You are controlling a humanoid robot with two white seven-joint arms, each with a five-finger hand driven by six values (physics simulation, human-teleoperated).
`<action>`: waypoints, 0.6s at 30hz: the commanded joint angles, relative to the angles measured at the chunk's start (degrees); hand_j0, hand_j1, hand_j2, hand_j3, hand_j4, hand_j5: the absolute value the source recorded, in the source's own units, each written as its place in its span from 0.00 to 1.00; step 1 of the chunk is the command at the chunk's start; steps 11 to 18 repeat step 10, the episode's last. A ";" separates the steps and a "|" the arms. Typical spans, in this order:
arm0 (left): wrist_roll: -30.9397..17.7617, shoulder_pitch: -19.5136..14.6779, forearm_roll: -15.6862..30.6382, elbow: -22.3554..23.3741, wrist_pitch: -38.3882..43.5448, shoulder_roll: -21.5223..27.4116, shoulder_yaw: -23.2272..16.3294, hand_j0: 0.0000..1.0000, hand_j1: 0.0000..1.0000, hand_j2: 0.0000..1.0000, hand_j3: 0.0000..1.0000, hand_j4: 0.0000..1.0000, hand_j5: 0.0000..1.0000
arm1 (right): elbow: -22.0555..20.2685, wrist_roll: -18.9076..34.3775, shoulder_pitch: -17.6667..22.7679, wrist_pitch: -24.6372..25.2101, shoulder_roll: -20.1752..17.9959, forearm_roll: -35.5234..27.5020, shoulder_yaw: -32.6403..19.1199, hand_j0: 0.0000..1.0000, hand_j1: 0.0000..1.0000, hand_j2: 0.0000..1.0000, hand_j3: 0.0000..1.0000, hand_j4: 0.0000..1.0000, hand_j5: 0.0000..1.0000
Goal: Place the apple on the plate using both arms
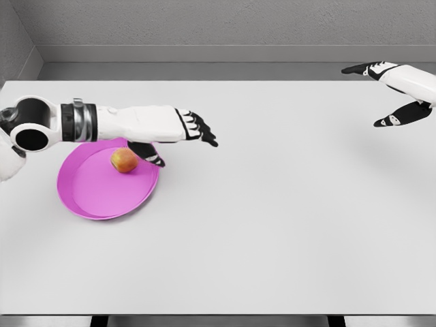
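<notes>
A red-yellow apple [124, 161] lies on the pink plate [95, 194] at the left of the white table. My left hand [184, 139] hovers just right of and above the apple, its black fingers spread and its thumb pointing down near the plate's right rim; it holds nothing. The left forearm crosses over the plate's far edge. My right hand [385, 92] hangs at the far right above the table's back corner, fingers spread wide, far from the apple and the plate.
The white table [272, 225] stretches out to the right and front of the plate. A grey wall stands behind its far edge.
</notes>
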 commanded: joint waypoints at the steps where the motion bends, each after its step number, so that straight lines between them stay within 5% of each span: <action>1: 0.03 0.00 0.77 -0.26 0.12 -4.87 0.02 1.00 1.00 1.00 1.00 1.00 1.00 | -0.03 -0.03 0.00 0.17 -0.06 -0.42 -0.02 1.00 1.00 1.00 1.00 1.00 1.00; 18: 0.03 0.00 0.95 0.00 0.12 -5.48 0.10 1.00 1.00 1.00 1.00 1.00 1.00 | -0.03 -0.03 0.09 0.17 -0.06 -0.42 0.24 1.00 1.00 1.00 1.00 1.00 1.00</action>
